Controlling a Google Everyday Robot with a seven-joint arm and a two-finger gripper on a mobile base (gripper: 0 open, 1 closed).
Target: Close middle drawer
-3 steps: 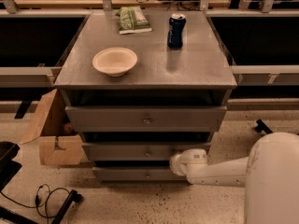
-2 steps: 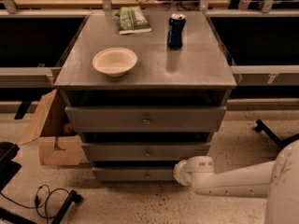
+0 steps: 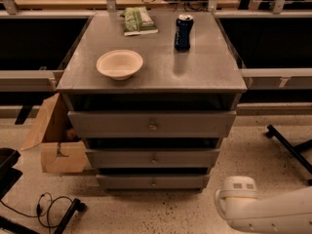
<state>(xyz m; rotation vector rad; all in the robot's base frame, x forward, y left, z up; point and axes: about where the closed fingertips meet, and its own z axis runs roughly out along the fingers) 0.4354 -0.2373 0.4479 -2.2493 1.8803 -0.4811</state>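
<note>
Grey cabinet [image 3: 209, 67] seen from the front and above, on a speckled floor. It has three drawers, stacked one over another, each with one small round metal knob at centre.

(a) Middle drawer [image 3: 122, 158]: a wide, flat grey front, second of the three, lying between the taller top drawer [image 3: 112, 124] and the narrower lowest drawer [image 3: 126, 182]. Its knob [image 3: 154, 159] sits at mid-width. A dark band of shadow runs along above its front; none of its interior shows from my camera, and I cannot tell whether it is pushed fully home.

(b) Gripper [image 3: 236, 193]: the white rounded end of my arm, low at the right, below and to the right of the lowest drawer and apart from the cabinet. It touches no drawer. I cannot tell whether it is released or clenched.

(c) On the cabinet top, one of each: a pale bowl [image 3: 119, 64] near the front left, a blue can [image 3: 184, 31] upright toward the back right, a green packet [image 3: 139, 20] lying flat at the back.

(d) On the floor: one open cardboard box [image 3: 58, 155] just beside the cabinet's left side, one black cable [image 3: 48, 206] looped in front of it.
</note>
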